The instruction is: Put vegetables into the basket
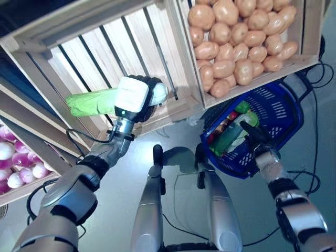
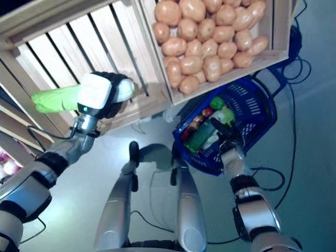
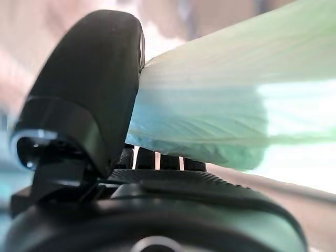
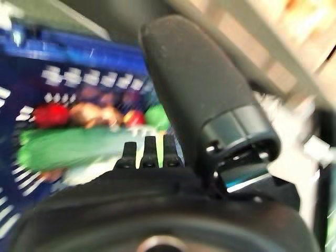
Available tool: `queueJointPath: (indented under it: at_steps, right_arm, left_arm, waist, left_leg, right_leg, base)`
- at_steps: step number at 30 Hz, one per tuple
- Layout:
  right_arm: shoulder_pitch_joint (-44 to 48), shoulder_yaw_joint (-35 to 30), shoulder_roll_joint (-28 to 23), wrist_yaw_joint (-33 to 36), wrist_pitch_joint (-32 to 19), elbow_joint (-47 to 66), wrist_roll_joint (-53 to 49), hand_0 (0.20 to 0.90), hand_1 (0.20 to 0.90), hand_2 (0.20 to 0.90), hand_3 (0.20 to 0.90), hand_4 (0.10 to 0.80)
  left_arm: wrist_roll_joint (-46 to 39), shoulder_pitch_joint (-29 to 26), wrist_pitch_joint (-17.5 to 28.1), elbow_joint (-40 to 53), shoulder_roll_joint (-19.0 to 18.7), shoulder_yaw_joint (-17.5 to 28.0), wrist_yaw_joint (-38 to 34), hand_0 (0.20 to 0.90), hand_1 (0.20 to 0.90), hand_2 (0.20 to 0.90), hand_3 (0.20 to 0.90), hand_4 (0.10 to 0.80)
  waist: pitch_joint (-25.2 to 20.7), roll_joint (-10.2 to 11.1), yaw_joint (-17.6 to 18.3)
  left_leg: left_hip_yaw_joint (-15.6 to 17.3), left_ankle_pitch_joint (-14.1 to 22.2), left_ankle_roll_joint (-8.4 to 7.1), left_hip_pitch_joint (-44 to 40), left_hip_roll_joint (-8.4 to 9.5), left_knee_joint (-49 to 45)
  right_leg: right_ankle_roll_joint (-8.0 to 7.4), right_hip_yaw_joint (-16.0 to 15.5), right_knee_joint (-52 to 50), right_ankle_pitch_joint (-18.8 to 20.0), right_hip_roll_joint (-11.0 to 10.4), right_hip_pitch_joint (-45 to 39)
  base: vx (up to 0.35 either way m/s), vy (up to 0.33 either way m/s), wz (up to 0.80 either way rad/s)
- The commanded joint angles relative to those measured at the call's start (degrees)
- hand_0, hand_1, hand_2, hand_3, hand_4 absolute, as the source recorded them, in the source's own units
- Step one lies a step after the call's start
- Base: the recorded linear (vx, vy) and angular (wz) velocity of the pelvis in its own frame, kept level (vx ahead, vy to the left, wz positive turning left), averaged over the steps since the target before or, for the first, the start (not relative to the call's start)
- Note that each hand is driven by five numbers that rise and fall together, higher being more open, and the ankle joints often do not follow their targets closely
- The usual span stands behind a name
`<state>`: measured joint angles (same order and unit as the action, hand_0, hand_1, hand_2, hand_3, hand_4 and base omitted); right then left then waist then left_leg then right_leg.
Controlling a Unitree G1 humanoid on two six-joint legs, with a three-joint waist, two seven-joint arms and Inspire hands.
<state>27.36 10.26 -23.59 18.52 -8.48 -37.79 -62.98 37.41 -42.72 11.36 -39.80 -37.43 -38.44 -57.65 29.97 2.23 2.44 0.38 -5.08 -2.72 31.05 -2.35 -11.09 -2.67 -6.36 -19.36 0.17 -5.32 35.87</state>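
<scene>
My left hand point(image 1: 137, 98) is shut on a long pale-green leafy vegetable point(image 1: 89, 103), held level in front of the slatted wooden crate point(image 1: 131, 42). Its white end pokes out past the fingers. In the left wrist view the thumb point(image 3: 89, 89) presses on the vegetable point(image 3: 226, 110). The blue basket point(image 1: 286, 105) hangs tilted at the right, below the potato crate, with my right hand point(image 1: 254, 137) open over its contents. Green, red and orange vegetables point(image 1: 231, 135) lie inside it. The right wrist view shows the basket point(image 4: 31, 58) and its contents just beyond the thumb point(image 4: 199, 94).
A wooden crate full of potatoes point(image 1: 241, 42) stands at the upper right, beside the slatted crate. A lower shelf at the far left holds purple-white round vegetables point(image 1: 16, 163). Grey floor lies below, between the shelves and the basket.
</scene>
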Motion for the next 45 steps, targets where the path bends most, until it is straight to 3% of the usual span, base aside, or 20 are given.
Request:
queueJointPath:
  at_steps: [1,2,3,7,10,12,15,17,25,32,38,45]
  right_arm:
    - [-9.67,-1.68,-0.57,2.41,-8.82,10.99,10.67,0.900,0.900,0.900,0.900,0.800]
    - [-12.28,-2.30,-0.26,1.81,-9.79,13.03,12.95,0.900,0.900,0.900,0.900,0.800]
    - [-17.50,-4.02,0.35,0.73,-10.78,17.73,17.56,0.900,0.900,0.900,0.900,0.800]
    - [-23.68,-8.31,1.26,-1.95,-9.78,26.53,24.47,0.900,0.900,0.900,0.900,0.800]
    - [-25.67,-10.16,1.52,-2.08,-9.21,32.38,29.24,0.900,0.900,0.900,0.900,0.800]
    - [-27.04,-11.16,1.92,-3.26,-9.48,36.73,33.07,0.900,0.900,0.900,0.900,0.800]
    - [-27.76,-10.96,1.90,-6.69,-8.48,42.21,34.79,0.900,0.900,0.900,0.900,0.800]
    - [-28.07,-10.41,0.52,-11.55,-7.91,44.96,34.72,0.900,0.900,0.900,0.900,0.800]
    - [-27.31,-5.92,-2.93,-29.79,-3.99,49.37,23.41,0.900,0.900,0.900,0.900,0.800]
    - [-26.76,-0.92,-3.96,-39.29,4.38,50.42,15.76,0.900,0.900,0.900,0.900,0.800]
    - [-25.70,2.73,-4.30,-42.80,11.19,48.46,7.12,0.900,0.900,0.900,0.900,0.800]
    - [-26.98,4.99,-4.37,-46.49,17.14,46.98,4.70,0.900,0.900,0.900,0.900,0.800]
  left_arm:
    - [-0.62,7.60,5.01,10.86,-1.56,10.96,-9.63,0.300,0.300,0.300,0.300,0.400]
    - [0.21,10.77,6.14,13.24,-1.14,13.24,-10.66,0.300,0.300,0.300,0.300,0.400]
    - [0.39,17.56,8.74,18.35,0.10,18.63,-10.67,0.300,0.300,0.300,0.300,0.400]
    - [-3.54,28.41,16.57,27.28,2.68,28.98,-7.03,0.300,0.300,0.300,0.300,0.400]
    - [-24.72,32.90,24.00,33.15,6.53,33.65,8.92,0.300,0.300,0.300,0.300,0.400]
    - [-36.90,35.66,26.13,38.27,10.16,34.91,21.88,0.300,0.300,0.300,0.300,0.400]
    - [-49.60,37.63,25.45,44.50,12.82,33.88,34.46,0.300,0.300,0.300,0.300,0.400]
    - [-60.46,37.95,21.85,47.78,14.47,32.08,44.11,0.300,0.300,0.300,0.300,0.400]
    - [-74.92,36.49,14.70,49.54,15.02,25.79,59.25,0.300,0.300,0.300,0.300,0.400]
    - [-78.58,36.07,11.99,50.90,14.01,21.66,65.15,0.300,0.300,0.300,0.300,0.400]
    - [-80.76,34.87,12.16,50.43,12.98,20.22,67.72,0.300,0.300,0.300,0.300,0.400]
    - [-83.37,35.38,12.31,51.49,12.49,20.37,70.64,0.300,0.300,0.300,0.300,0.400]
  waist:
    - [-5.18,-0.09,-0.70]
    - [-5.97,-0.16,-0.72]
    - [-7.57,-0.23,-0.95]
    - [-11.81,-0.97,-1.12]
    - [-14.54,-1.54,-1.33]
    - [-16.56,-1.63,-1.74]
    - [-18.74,-1.55,-2.40]
    - [-20.58,-1.30,-2.68]
    - [-24.63,-0.69,-3.07]
    - [-26.90,-0.04,-3.37]
    - [-27.84,0.17,-3.87]
    - [-28.98,0.22,-3.97]
  left_leg:
    - [1.37,1.39,-1.71,-1.51,0.79,1.16]
    - [1.32,1.12,-1.65,-2.48,0.74,2.17]
    - [1.49,1.37,-1.57,-5.28,0.50,4.17]
    - [1.49,0.83,-1.44,-10.87,0.16,8.85]
    - [0.84,0.75,-1.24,-15.38,0.30,11.73]
    - [0.52,0.95,-0.84,-18.27,0.52,13.20]
    - [0.28,1.40,-0.50,-21.38,0.69,14.16]
    - [0.34,1.76,-0.24,-23.69,0.66,14.68]
    - [1.02,3.09,0.39,-28.85,0.45,15.69]
    - [1.33,4.43,0.64,-31.85,0.32,16.09]
    - [1.19,5.12,0.64,-33.34,0.14,16.09]
    - [1.23,5.25,0.49,-33.93,-0.23,16.09]
  right_leg:
    - [-1.01,-2.37,4.65,-0.10,0.55,-7.34]
    - [-1.21,-2.49,5.87,0.32,0.34,-8.38]
    - [-1.70,-2.71,7.92,0.40,-0.22,-11.22]
    - [-2.14,-3.13,12.41,0.97,-0.78,-17.05]
    - [-2.34,-3.44,15.29,1.09,-0.93,-21.74]
    - [-2.59,-3.67,17.12,1.37,-1.05,-24.87]
    - [-2.96,-4.05,18.41,1.70,-1.28,-28.11]
    - [-3.24,-4.30,19.40,2.13,-1.50,-30.36]
    - [-3.86,-4.47,21.58,2.88,-2.05,-35.25]
    - [-4.22,-4.58,22.91,2.83,-2.30,-38.14]
    - [-4.25,-4.91,23.33,2.54,-2.44,-39.83]
    - [-4.18,-4.91,23.67,2.54,-2.44,-40.51]
  base:
    - [0.129,0.018,-0.04]
    - [0.192,0.027,-0.04]
    - [0.206,0.034,-0.03]
    - [0.213,0.058,-0.03]
    - [0.177,0.044,0.01]
    - [0.175,0.021,0.15]
    - [0.159,0.004,0.09]
    - [0.180,-0.006,0.02]
    - [0.096,-0.003,0.06]
    - [0.075,-0.025,0.00]
    - [0.011,-0.010,0.00]
    - [0.000,0.000,0.00]
